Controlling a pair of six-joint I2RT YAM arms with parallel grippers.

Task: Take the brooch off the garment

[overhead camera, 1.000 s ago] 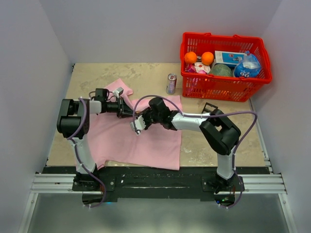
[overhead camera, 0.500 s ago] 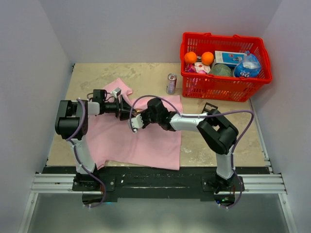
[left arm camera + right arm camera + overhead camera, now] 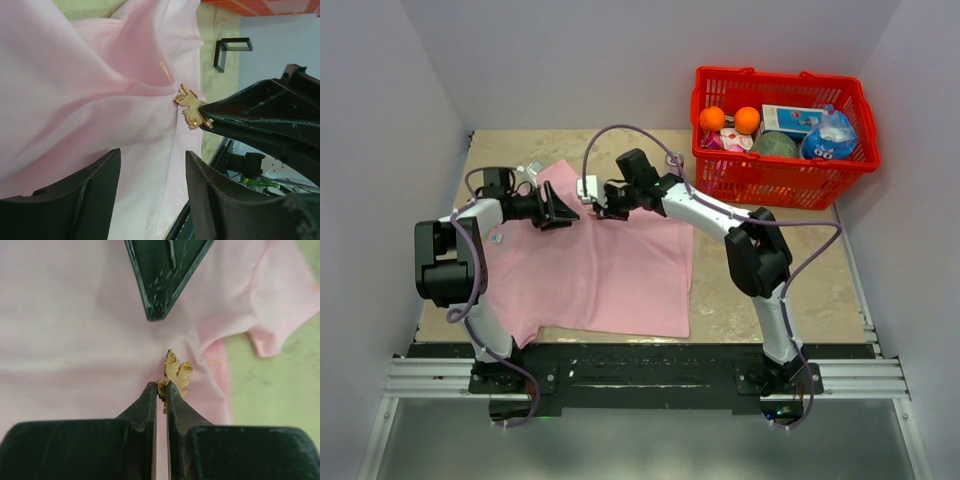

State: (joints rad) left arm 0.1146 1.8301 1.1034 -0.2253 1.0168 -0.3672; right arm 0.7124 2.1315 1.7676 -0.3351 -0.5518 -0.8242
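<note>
At the far-left part of the large soft pink fabric garment point(image 3: 610, 270), spread on the tan bench point(image 3: 715, 310), the left pincer point(image 3: 565, 212) hovers with its black fingers apart and nothing between them; its own camera shows only bare cloth in the gap. It looks placed there to hold the fabric down if it lifts. Just right of it, at the garment's far edge, the tiny golden leaf-shaped metal brooch point(image 3: 175, 371) sits on a puckered fold. The cloth tents toward it, which suggests it is not yet free. A thin golden pin point(image 3: 215, 361) shows beside it on the garment. The right pincer point(image 3: 161, 387) is clamped together on the brooch's lower edge, a grip suited to drawing it away. Well right of the garment stands a red plastic basket point(image 3: 770, 185).
</note>
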